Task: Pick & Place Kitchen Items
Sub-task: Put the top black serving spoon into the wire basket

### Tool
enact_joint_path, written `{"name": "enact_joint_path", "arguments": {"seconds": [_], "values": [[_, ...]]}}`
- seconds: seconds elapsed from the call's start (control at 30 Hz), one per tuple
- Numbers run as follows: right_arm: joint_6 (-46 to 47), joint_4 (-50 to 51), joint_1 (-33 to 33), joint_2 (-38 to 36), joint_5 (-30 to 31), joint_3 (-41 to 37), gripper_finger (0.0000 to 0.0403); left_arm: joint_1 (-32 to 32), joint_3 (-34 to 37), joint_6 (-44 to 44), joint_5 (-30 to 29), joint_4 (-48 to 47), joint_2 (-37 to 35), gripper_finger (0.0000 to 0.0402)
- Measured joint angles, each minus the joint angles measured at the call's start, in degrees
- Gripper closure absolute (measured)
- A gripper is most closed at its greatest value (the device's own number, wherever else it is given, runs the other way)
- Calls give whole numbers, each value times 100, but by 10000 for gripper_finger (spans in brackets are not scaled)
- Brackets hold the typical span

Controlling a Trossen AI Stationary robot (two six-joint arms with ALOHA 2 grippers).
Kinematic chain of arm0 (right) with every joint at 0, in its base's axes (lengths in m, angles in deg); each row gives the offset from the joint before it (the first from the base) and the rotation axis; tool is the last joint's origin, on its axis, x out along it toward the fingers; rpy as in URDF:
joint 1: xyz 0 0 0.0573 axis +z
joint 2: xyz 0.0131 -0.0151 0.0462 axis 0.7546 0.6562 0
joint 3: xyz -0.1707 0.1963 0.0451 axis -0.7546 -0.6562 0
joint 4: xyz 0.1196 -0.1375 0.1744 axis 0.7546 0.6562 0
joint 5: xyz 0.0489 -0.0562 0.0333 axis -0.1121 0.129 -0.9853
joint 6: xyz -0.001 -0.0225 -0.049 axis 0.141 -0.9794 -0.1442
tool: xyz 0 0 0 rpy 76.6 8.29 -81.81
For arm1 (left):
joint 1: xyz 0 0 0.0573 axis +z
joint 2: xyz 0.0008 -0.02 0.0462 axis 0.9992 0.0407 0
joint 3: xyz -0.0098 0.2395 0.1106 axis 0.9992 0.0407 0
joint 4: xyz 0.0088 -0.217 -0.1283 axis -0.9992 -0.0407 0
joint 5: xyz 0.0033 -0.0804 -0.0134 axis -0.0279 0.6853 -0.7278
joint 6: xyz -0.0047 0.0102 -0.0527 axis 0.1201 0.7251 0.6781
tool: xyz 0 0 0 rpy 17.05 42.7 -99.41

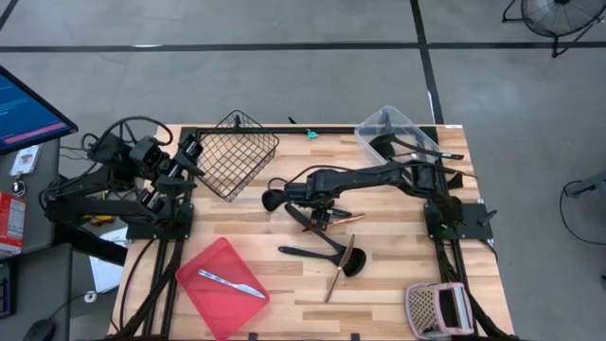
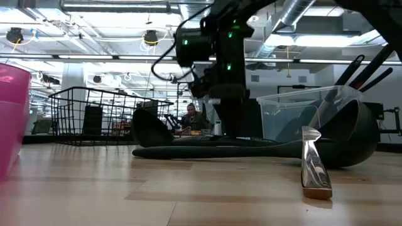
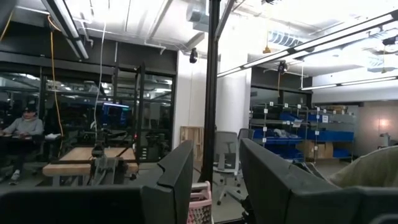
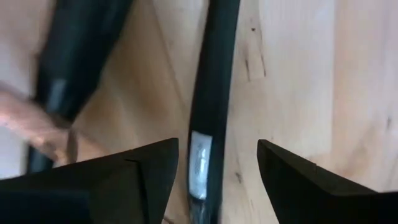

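Several kitchen items lie on the wooden table's middle: a black utensil with a slim handle (image 4: 211, 93), a second black handle (image 4: 81, 56) beside it, a black spatula (image 1: 314, 252) and copper-coloured cutlery (image 1: 337, 275). My right gripper (image 1: 317, 216) points down over them, open. Its fingers stand on either side of the slim black handle, near the handle's silver label (image 4: 200, 163), without touching it. In the low view the right gripper (image 2: 229, 125) hangs just above the lying utensil (image 2: 239, 150). My left gripper (image 3: 214, 180) is open and holds nothing, drawn back at the table's left edge beside the wire basket (image 1: 237, 152).
A red tray (image 1: 204, 294) with a silver knife (image 1: 232, 282) lies at the near left. A clear plastic bin (image 1: 371, 128) holding black utensils stands at the far right. A pinkish slotted object (image 1: 436, 308) sits at the near right corner. A black ladle (image 2: 352, 138) lies near the low camera.
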Motion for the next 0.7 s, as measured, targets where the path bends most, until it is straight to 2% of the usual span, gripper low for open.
{"name": "enact_joint_path", "arguments": {"seconds": [0.2, 0.3, 0.37, 0.53, 0.7], "values": [[-2, -84, -56, 329, -162, -1, 200, 0, 0, -2, 2, -2, 0, 285], [-4, -87, -62, 365, -260, 12, 221, 0, 0, -2, 2, -2, 0, 285], [-5, -132, -66, 368, -337, 9, 250, 0, 0, 0, 2, -4, 0, 285], [-2, -184, -74, 347, -445, -1, 352, 0, 0, 0, 4, -4, 0, 285], [92, -182, -78, 347, -464, -1, 352, 0, 0, -2, 4, -12, 0, 285]]}}
